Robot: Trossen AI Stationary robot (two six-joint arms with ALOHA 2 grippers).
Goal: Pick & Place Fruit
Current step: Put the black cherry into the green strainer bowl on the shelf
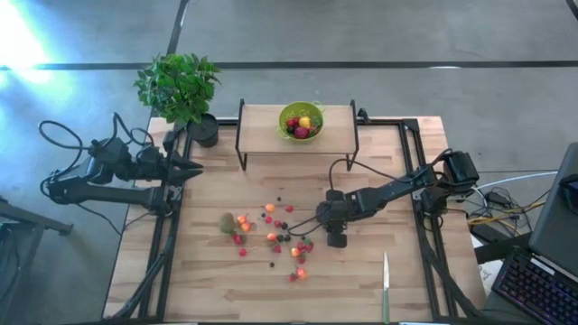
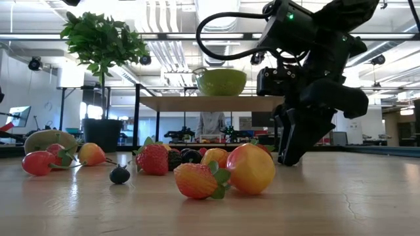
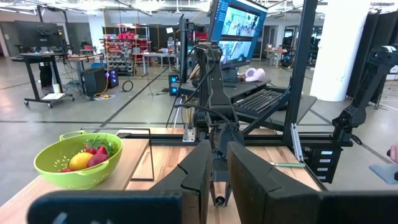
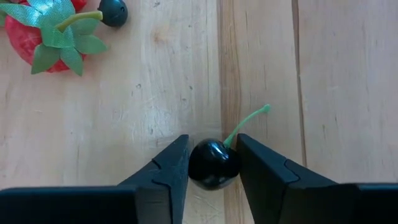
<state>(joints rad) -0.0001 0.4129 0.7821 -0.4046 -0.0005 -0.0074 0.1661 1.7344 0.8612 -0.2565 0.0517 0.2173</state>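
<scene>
Small toy fruits (image 1: 275,236) lie scattered on the wooden table, with a brown kiwi (image 1: 227,222) at their left. My right gripper (image 1: 336,240) points down at the right edge of the scatter and is shut on a dark cherry (image 4: 213,165). In the low view the gripper (image 2: 289,157) hides the cherry, and its tips reach the tabletop. A strawberry (image 4: 43,37) and a dark berry (image 4: 113,11) lie just beyond the cherry. The lime-green bowl (image 1: 284,116) holds a few fruits on a raised shelf. My left gripper (image 1: 197,170) waits at the table's left edge, open by a narrow gap (image 3: 217,149). My right gripper pinches the dark cherry's round body (image 4: 205,168) between its two fingers, coming from above and pointing down. The green stem (image 4: 249,121) sticks out free beyond the fingers. I cannot tell whether the cherry rests on the table or is just clear of it.
A potted plant (image 1: 181,90) stands at the far left corner beside the shelf (image 1: 262,135). A slim knife (image 1: 386,284) lies near the table's near edge, right of the fruit. Black frame rails run along both sides of the table. A strawberry (image 2: 152,159) and an orange-yellow fruit (image 2: 249,168) lie close to the low camera.
</scene>
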